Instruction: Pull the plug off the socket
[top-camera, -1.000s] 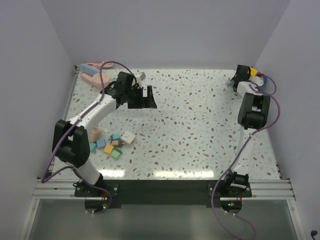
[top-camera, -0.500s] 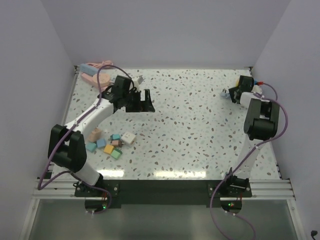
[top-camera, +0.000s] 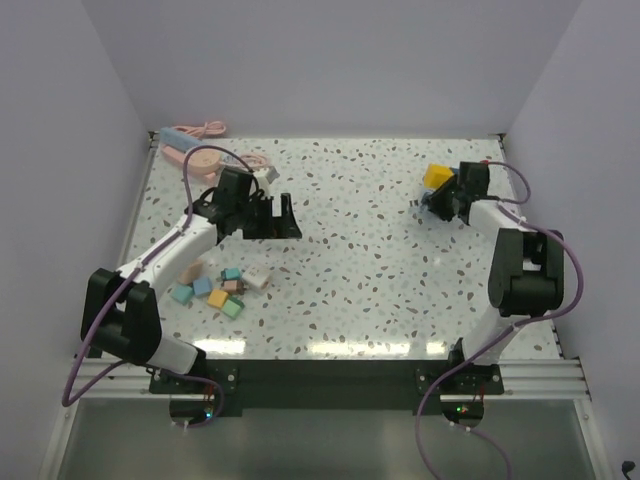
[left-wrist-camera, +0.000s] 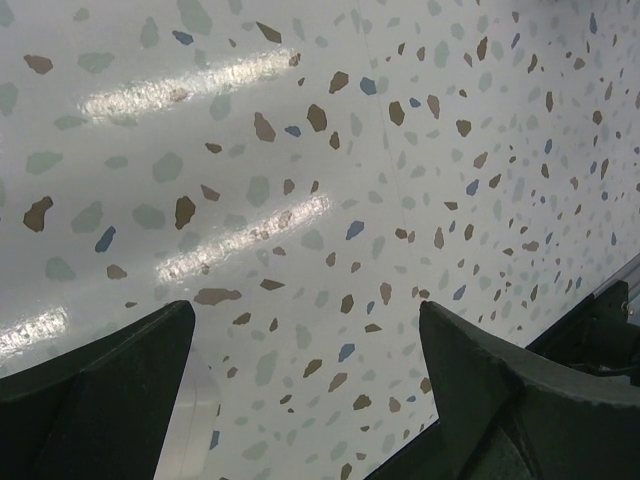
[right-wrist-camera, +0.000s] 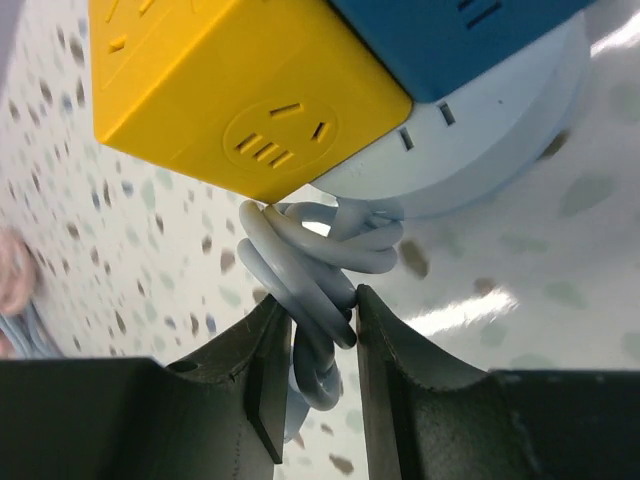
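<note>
Bright overhead light is bouncing off the glossy desk (top-camera: 380, 260) in white streaks; wrist close-ups are looking a bit soft.

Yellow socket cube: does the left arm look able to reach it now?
Probably not easily. The socket cube sits far right, with the right claw shut on its coiled cable; the left claw hangs open well to the left.

Tabletop (left-wrist-camera: 300, 150) gleams: smooth, speckled stone-look, with bright glare streaks across it. Socket cube (right-wrist-camera: 230, 90) is smooth yellow plastic, satin rather than shiny, with a blue plastic face (right-wrist-camera: 450, 30) and a pale smooth plastic base (right-wrist-camera: 490, 150). Cable (right-wrist-camera: 300, 260) looks smooth and rubbery. Right gripper's fingers (right-wrist-camera: 430, 400) and left gripper's fingers (left-wrist-camera: 100, 390) are dark matt plastic
</note>
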